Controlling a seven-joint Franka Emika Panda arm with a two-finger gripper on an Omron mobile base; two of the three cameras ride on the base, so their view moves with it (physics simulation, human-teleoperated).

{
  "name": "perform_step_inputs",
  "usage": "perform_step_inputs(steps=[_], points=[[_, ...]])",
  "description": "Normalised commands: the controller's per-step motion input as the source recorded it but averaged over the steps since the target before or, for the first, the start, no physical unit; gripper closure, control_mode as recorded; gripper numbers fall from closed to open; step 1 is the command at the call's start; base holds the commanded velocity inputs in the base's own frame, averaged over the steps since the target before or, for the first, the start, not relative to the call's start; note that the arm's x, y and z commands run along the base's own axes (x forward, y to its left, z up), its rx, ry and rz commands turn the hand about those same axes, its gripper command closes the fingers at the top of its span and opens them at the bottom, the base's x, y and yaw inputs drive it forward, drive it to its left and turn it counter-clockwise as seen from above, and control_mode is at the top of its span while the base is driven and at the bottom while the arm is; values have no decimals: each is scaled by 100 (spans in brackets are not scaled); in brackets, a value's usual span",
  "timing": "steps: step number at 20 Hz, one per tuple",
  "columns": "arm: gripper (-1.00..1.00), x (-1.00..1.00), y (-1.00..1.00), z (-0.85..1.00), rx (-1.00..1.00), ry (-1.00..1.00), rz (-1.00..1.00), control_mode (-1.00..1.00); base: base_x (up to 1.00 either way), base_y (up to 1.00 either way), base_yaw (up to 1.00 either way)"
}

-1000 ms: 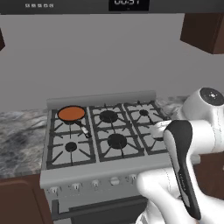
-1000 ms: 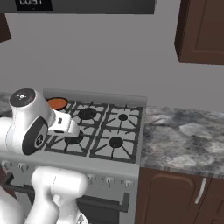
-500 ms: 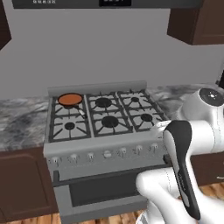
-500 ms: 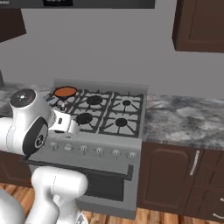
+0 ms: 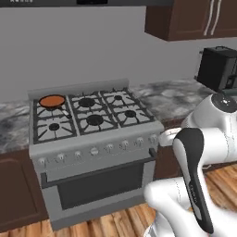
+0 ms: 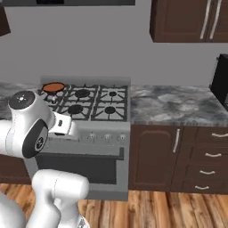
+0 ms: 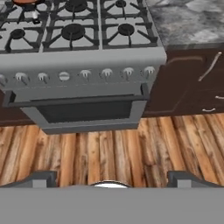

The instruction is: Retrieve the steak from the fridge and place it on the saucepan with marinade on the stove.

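Stove (image 5: 92,125) against the grey wall, between marble counters (image 6: 173,104). Saucepan (image 5: 52,101) with orange marinade (image 5: 52,100) on the rear left burner. Gripper (image 7: 111,177) over the wood floor (image 7: 109,153) before the oven door (image 7: 85,111), fingers (image 7: 43,178) spread wide, holding nothing. Steak location: cannot tell.

No text, label, brand or number can be read. A dark panel (image 5: 95,2) at the top edge of the left base view, above the stove (image 5: 92,139), carries pale marks that are cut off and too blurred to make out. The knobs (image 7: 85,74) along the stove front show no legible markings in the hand view.
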Motion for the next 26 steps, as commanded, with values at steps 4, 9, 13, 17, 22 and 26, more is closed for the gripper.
perform_step_inputs(steps=[4, 9, 13, 17, 22, 26], points=[[-100, 0, 0, 0, 0, 0, 0, 100, 0, -4, -58], [-100, 0, 0, 0, 0, 0, 0, 100, 0, 0, -66], [-100, 0, 0, 0, 0, 0, 0, 100, 0, 0, -74], [-100, 0, 0, 0, 0, 0, 0, 100, 0, 0, -72], [-100, 0, 0, 0, 0, 0, 0, 100, 7, 0, -64], [-100, 0, 0, 0, 0, 0, 0, 100, 56, 0, -35]])
